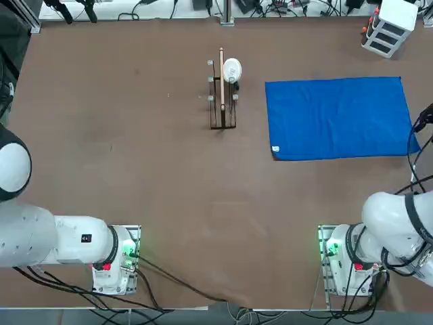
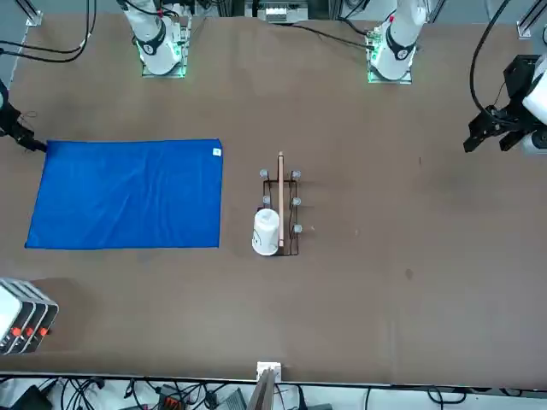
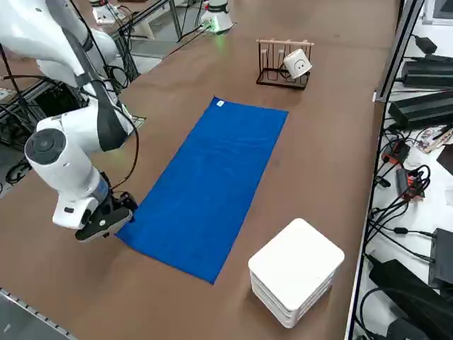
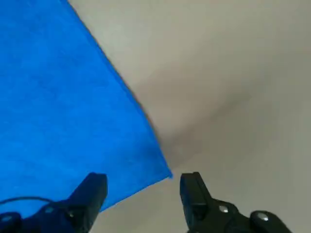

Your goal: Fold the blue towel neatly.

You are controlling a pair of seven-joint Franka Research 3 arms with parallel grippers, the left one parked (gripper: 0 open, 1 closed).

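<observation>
The blue towel (image 1: 338, 118) lies spread flat on the brown table, on the right arm's side. Its small white tag (image 1: 275, 149) sits at the near corner towards the table's middle. My right gripper (image 1: 423, 120) hangs low at the towel's opposite near corner, by the table's right edge. In the right wrist view the gripper (image 4: 143, 182) is open, and that corner of the towel (image 4: 63, 97) lies between its two fingers (image 4: 192, 187). The side view shows the gripper (image 3: 117, 216) close to the table at the end of the towel (image 3: 212, 177).
A small wooden stand (image 1: 222, 101) with a white cup (image 1: 231, 70) on it is left of the towel, mid-table. A white stacked box (image 1: 389, 27) stands at the far right corner, beyond the towel. Cables run along the table's far edge.
</observation>
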